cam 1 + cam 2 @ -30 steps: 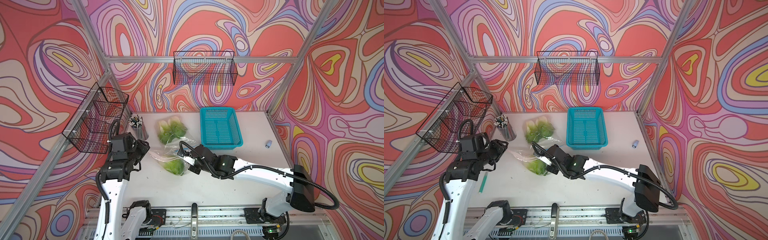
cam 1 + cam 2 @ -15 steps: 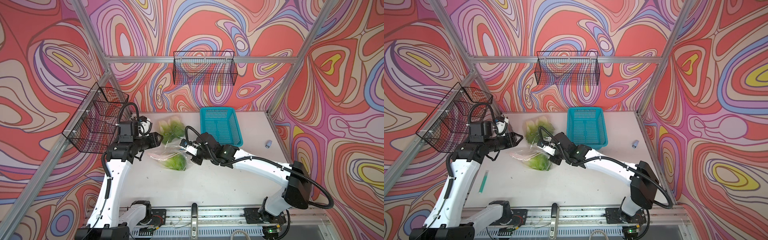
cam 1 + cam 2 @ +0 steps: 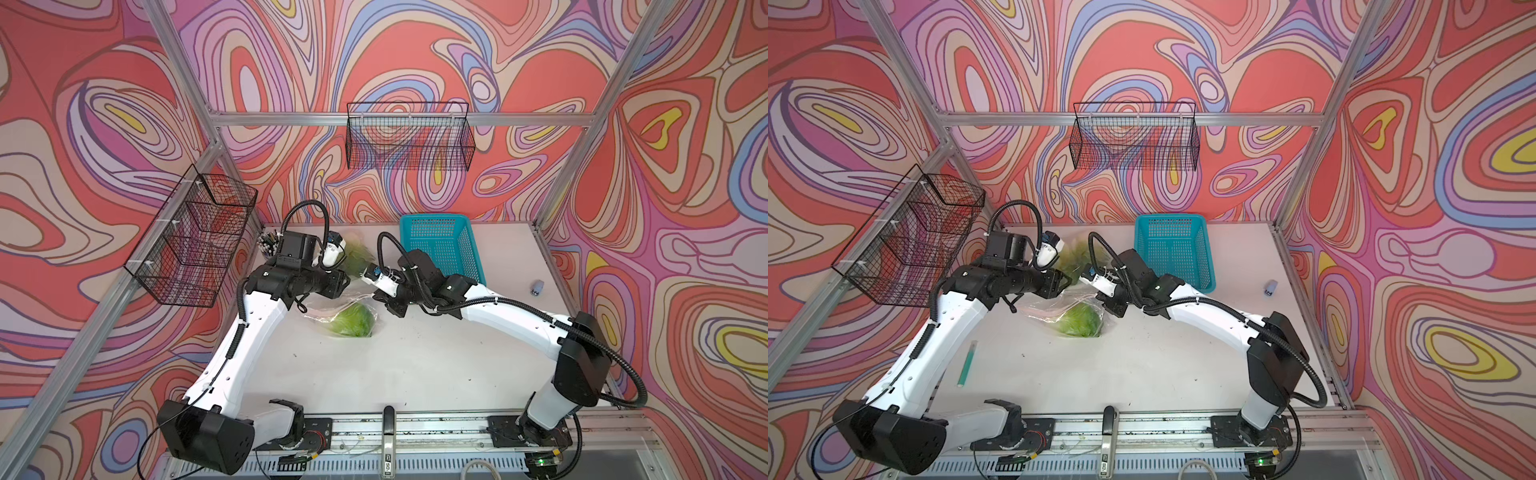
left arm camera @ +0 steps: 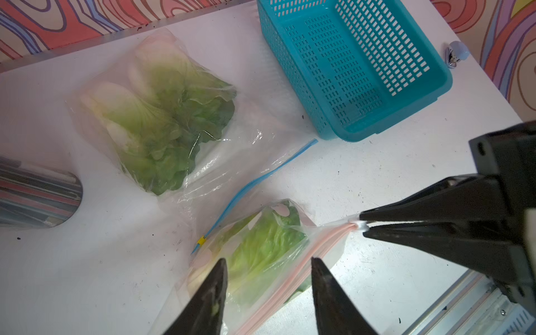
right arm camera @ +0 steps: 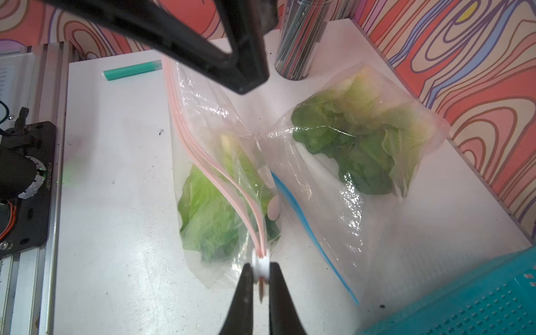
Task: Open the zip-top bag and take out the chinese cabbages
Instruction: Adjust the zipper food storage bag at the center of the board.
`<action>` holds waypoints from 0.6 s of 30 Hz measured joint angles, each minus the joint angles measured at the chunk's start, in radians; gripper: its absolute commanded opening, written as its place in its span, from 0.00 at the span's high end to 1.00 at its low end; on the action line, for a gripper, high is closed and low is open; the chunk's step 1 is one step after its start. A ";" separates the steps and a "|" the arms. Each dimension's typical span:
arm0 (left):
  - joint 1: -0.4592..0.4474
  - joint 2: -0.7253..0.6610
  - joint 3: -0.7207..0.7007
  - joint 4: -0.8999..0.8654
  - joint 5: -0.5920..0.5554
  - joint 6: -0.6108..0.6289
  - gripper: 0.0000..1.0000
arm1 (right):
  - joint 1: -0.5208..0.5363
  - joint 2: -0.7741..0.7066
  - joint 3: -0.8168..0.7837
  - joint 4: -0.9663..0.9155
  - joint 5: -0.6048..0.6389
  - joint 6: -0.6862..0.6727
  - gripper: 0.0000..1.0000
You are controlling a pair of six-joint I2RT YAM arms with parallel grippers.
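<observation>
The zip-top bag (image 5: 220,121) is clear with a pink zip track (image 4: 293,278). It lies mid-table and holds pale green chinese cabbage (image 5: 208,220), also seen in both top views (image 3: 353,320) (image 3: 1079,322). My right gripper (image 5: 261,271) is shut on the bag's white slider (image 4: 361,225) at one end of the track and holds that end lifted. My left gripper (image 4: 268,261) is open. Its two fingers stand on either side of the track at the bag's other end, with bag and cabbage between them, not pinched.
A second clear bag (image 4: 156,121) with a blue zip and darker greens lies behind the first. A teal basket (image 3: 473,249) sits at the back right. A cup of pens (image 5: 298,43) stands at the back left. A green pen (image 3: 967,361) lies front left, a small grey object (image 3: 537,286) far right.
My left arm has swung in from the table's left side to the bag. My right gripper has lifted the slider end and shifted back a little.
</observation>
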 measured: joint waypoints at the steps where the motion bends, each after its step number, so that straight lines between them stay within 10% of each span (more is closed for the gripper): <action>1: -0.001 0.004 0.000 0.001 0.000 0.011 0.51 | -0.004 0.003 0.004 0.000 -0.006 0.001 1.00; 18: -0.013 0.068 0.002 0.002 -0.034 0.143 0.47 | -0.093 0.067 0.050 -0.011 -0.082 0.004 1.00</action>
